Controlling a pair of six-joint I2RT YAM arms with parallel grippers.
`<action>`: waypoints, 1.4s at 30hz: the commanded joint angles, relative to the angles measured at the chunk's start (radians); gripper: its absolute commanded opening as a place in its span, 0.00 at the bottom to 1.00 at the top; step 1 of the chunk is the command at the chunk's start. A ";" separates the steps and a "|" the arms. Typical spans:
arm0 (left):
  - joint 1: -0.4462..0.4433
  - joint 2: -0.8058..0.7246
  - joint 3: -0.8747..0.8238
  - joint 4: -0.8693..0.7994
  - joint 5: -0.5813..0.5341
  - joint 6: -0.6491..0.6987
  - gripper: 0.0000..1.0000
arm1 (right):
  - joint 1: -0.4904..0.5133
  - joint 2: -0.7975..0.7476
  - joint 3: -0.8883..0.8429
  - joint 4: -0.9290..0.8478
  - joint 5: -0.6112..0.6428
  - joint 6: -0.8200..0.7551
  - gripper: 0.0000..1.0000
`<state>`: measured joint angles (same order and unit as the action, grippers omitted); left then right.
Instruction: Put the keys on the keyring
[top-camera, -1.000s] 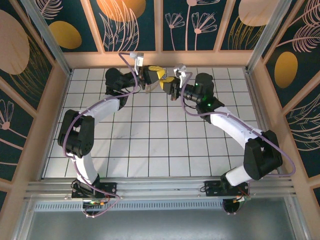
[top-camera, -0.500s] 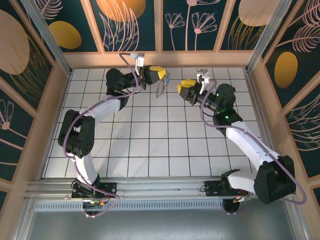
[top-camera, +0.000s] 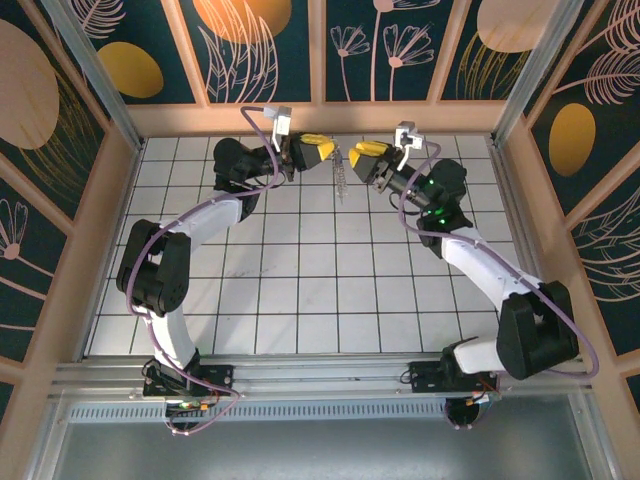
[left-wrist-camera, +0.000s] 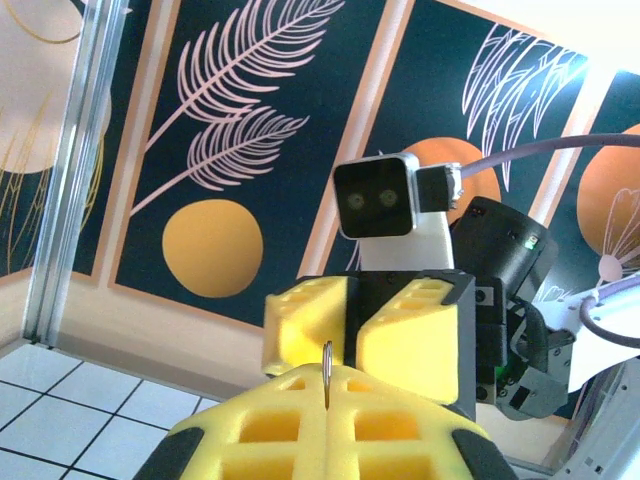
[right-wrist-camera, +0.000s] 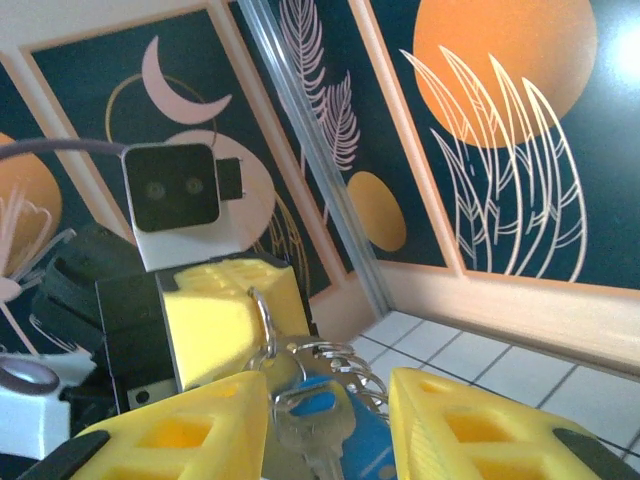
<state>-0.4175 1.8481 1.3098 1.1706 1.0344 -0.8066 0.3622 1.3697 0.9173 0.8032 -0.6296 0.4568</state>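
**Hand-over stage, judged near its close.** The left gripper (top-camera: 322, 150) is clamping fully shut on the keyring (top-camera: 341, 178) and holding it in the air above the far tiles of the table (top-camera: 300, 300). The keyring is hanging below its yellow fingertips, between the two grippers. In the left wrist view the keyring is showing as a thin metal edge (left-wrist-camera: 327, 372) standing up from the seam of the closed pads.

The right gripper (top-camera: 360, 156) is facing the left one from just beside it, with its jaws standing apart and gripping nothing. From overhead it is sitting clear of the keyring. In the right wrist view the key (right-wrist-camera: 335, 418), with its silver head and blade, is dangling just in front of the gap between the right fingers (right-wrist-camera: 480, 430), beneath the keyring's loops. Neither pad is appearing to touch it.

**Judgement.** The key is looking already threaded and hanging from the keyring, though overlapping metal is hiding the exact link. The step in hand is bringing the open right gripper in to take the keyring. The next move is calling for the right gripper to close on the keyring. The left gripper should be keeping its pinch firm meanwhile, then letting go once the right gripper is holding the keyring; loosening sooner would be dropping both.
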 joint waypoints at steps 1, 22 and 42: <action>-0.004 -0.023 0.000 0.047 0.013 -0.012 0.00 | -0.004 0.026 0.041 0.161 -0.039 0.104 0.38; -0.020 -0.016 0.020 0.038 0.019 -0.013 0.00 | 0.030 0.128 0.102 0.249 -0.117 0.185 0.40; -0.030 -0.011 0.037 0.002 0.024 0.008 0.00 | 0.035 0.131 0.117 0.265 -0.191 0.175 0.00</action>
<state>-0.4351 1.8481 1.3132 1.1671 1.0409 -0.8097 0.3885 1.5028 1.0035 1.0073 -0.7723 0.6353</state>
